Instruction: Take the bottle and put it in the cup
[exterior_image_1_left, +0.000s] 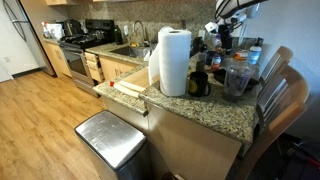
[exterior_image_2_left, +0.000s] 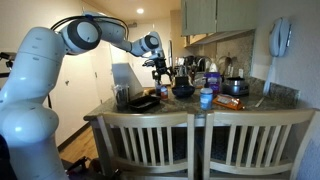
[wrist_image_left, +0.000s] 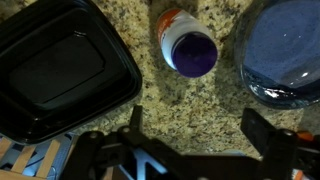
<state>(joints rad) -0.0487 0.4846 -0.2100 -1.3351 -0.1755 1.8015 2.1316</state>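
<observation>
The granite counter (wrist_image_left: 150, 100) carries a black tray (wrist_image_left: 60, 70), a dark bowl (wrist_image_left: 285, 50) and, between these 2, the bottle (wrist_image_left: 188, 45), apparently upright with its purple cap facing up. The gripper (wrist_image_left: 193, 118) hangs above with jaws spread wide, empty, apparently lined up for a straight descent onto the cap.

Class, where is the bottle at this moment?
In the wrist view the bottle sits on the counter, between the black tray on the picture's left and the bowl on its right, ahead of the open gripper.
</observation>
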